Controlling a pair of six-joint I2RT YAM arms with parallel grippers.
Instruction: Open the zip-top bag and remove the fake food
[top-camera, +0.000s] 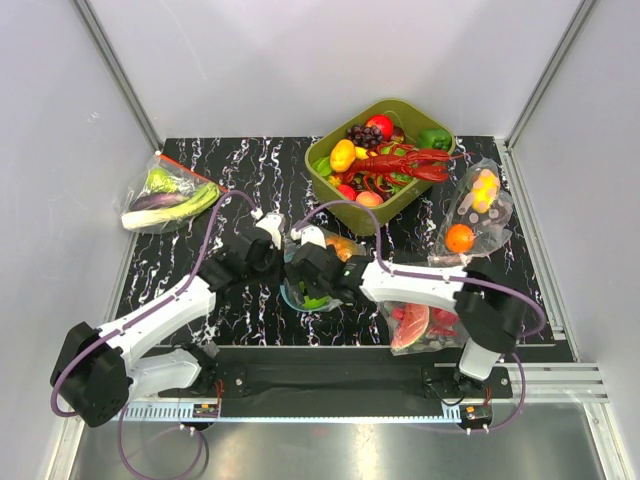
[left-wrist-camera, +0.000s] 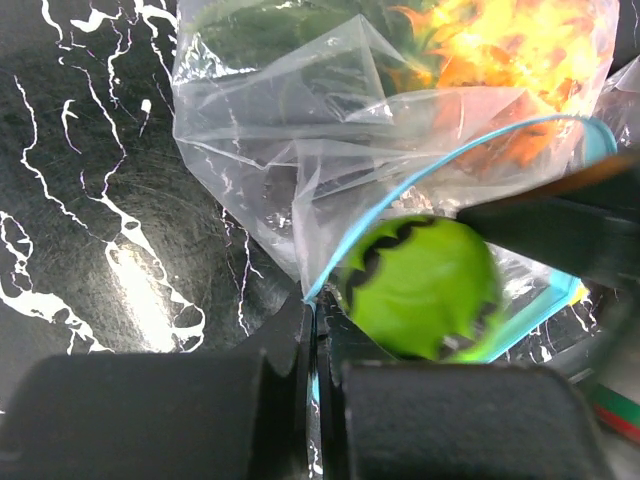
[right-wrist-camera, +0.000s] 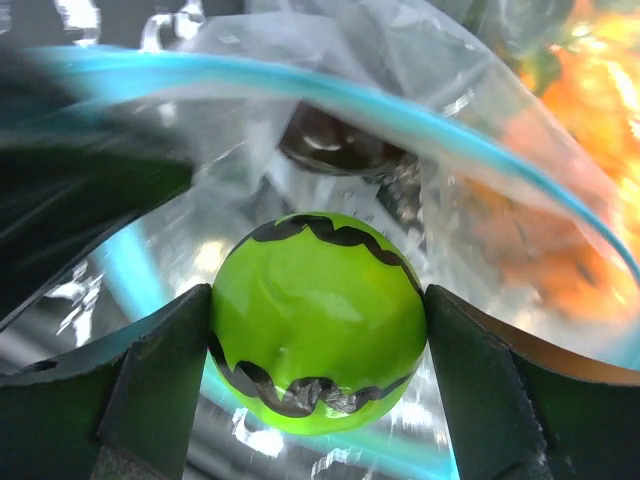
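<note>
Gripping the green ball (right-wrist-camera: 315, 290) from both sides, the right gripper (right-wrist-camera: 318, 325) has its two dark fingers (right-wrist-camera: 160, 370) clamped flat against it. The ball is a smooth, glossy plastic sphere, lime green with a wavy black band near its top and another near its bottom. It sits in the mouth of the zip-top bag (left-wrist-camera: 260, 150), inside the loop formed by the light-blue zip strip (left-wrist-camera: 400, 190).

The bag is thin, clear, crinkled film with sharp folds and bright glare. It lies at the centre of the top view, on the black table (left-wrist-camera: 80, 200) with white marble veining. The left gripper (left-wrist-camera: 315, 335) is closed, pinching the bag's edge at the corner of the zip strip, at the lower centre of the left wrist view.

A bumpy orange pineapple (left-wrist-camera: 500, 50) shows through the film at the upper right. A dark rounded item (right-wrist-camera: 330, 145) lies deeper in the bag, blurred.

At the upper centre of the top view stands an olive-green bin (top-camera: 330, 185) holding a red lobster (top-camera: 400, 165).
</note>
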